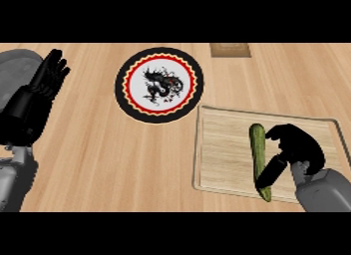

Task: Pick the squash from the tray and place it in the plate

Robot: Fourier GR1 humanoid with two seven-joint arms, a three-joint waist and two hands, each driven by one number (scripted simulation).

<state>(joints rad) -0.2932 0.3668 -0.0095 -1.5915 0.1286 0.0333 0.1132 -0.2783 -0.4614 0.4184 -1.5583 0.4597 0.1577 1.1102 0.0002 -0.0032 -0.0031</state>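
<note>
The right hand [292, 147] curls around the squash [259, 154], lying lengthwise on the tray [215, 149]. Gripped near its lower end, it may tilt and slip before reaching the plate [160, 84] at eleven o'clock.

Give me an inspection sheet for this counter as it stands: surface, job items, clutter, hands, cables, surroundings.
Surface: wooden counter, light grain.
Job's things: long green squash lies lengthwise on the wooden tray at the right; round plate with black rim, red ring and a dark dragon figure sits up and left of the tray, nothing on it.
Clutter: small brown block at the far edge behind the tray.
Hands: right hand over the tray, fingers curled beside the squash, thumb crossing it; a closed grasp cannot be confirmed. Left hand open, fingers up, resting at the left.
Cables: nothing seen.
Surroundings: nothing seen beyond the counter.
</note>
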